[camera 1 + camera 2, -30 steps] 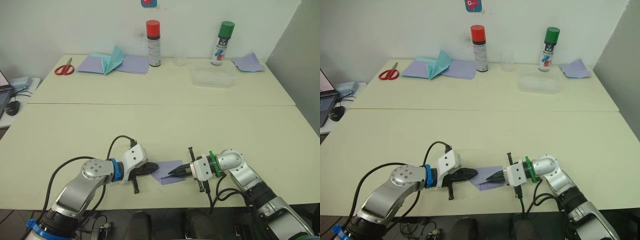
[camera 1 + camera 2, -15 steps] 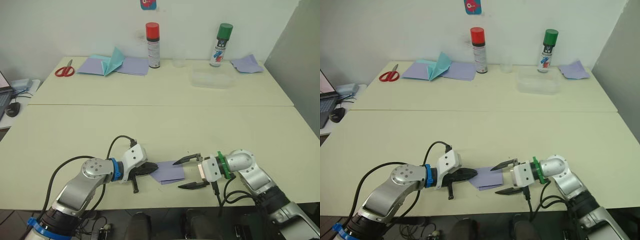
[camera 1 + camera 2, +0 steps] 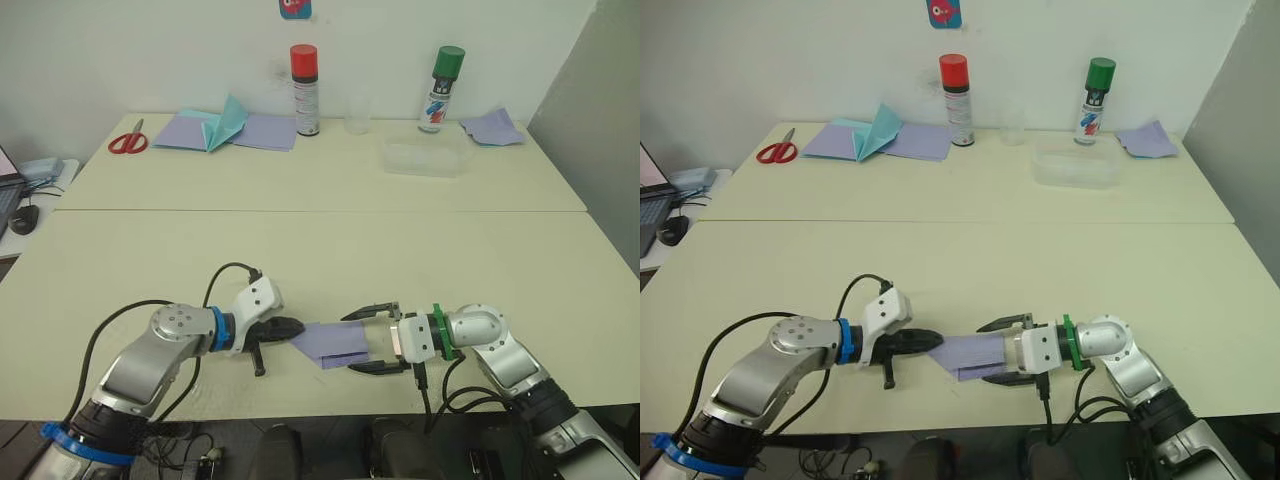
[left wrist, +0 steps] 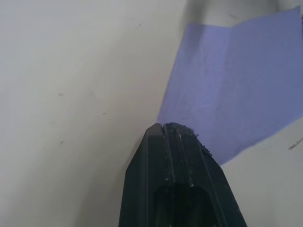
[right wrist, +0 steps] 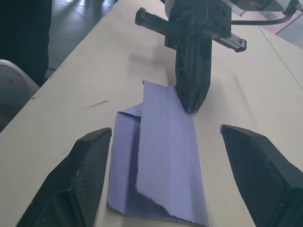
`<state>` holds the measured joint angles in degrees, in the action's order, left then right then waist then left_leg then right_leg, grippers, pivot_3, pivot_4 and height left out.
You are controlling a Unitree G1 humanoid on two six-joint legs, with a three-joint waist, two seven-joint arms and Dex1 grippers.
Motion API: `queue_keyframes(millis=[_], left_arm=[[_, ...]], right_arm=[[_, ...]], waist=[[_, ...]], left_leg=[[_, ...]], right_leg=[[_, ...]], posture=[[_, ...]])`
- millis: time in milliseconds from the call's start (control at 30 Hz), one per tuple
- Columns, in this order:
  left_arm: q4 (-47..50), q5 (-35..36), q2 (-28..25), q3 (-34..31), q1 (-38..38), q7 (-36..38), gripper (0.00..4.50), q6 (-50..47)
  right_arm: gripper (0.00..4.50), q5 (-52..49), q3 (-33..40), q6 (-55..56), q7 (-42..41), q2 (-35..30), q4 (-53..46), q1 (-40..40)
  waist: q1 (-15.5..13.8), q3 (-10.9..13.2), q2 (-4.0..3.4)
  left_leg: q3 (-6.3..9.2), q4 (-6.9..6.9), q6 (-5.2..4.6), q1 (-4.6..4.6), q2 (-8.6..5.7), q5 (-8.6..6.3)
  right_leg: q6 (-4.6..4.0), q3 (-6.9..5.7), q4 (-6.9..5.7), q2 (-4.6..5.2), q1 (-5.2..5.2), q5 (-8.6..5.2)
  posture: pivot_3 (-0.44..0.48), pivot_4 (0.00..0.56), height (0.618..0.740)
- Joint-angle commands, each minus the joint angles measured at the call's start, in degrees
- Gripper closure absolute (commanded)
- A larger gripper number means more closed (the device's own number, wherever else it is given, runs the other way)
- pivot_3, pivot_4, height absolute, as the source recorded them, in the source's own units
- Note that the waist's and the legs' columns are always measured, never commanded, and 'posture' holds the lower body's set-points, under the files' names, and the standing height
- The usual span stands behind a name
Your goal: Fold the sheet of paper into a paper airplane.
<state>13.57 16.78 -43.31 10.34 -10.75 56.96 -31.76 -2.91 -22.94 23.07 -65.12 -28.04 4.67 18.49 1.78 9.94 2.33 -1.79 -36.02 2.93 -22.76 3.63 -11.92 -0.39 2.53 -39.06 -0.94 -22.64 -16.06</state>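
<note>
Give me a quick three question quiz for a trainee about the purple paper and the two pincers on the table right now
1. True or false: the right pincer is shut on the sheet of paper.
2. Multiple choice: the left pincer is A) wide open above the sheet, B) shut with its tip at the sheet's edge, C) holding the scissors.
3. Fill in: the sheet of paper lies on the table folded over, ______ the right pincer's two fingers.

Key
1. False; its jaws stand open, one on each side of the sheet.
2. B
3. between
</note>
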Motion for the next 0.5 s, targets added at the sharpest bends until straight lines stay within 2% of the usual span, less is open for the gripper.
queue_keyframes(millis=[33,500], left_arm=[[0.01,-0.07,-0.54,0.78,0.57,1.19,4.50,-0.19],[-1.83,-2.63,0.93,3.02,1.11,1.16,4.50,2.75]], right_arm=[[0.65,0.42,-0.55,-1.37,0.99,-0.03,-2.91,-1.12],[0.65,5.22,-3.32,-5.42,7.53,7.14,-2.72,1.62]], waist=[[-0.01,0.00,0.00],[-0.07,0.00,0.00]], left_leg=[[0.00,0.01,0.00,-0.01,-0.01,0.00],[0.03,0.01,0.00,-0.01,0.00,0.00]], right_leg=[[0.00,0.01,0.01,0.00,0.00,0.00],[-0.02,0.00,0.02,0.01,0.01,-0.01]], posture=[[0.000,0.150,0.740],[0.000,0.150,0.740]])
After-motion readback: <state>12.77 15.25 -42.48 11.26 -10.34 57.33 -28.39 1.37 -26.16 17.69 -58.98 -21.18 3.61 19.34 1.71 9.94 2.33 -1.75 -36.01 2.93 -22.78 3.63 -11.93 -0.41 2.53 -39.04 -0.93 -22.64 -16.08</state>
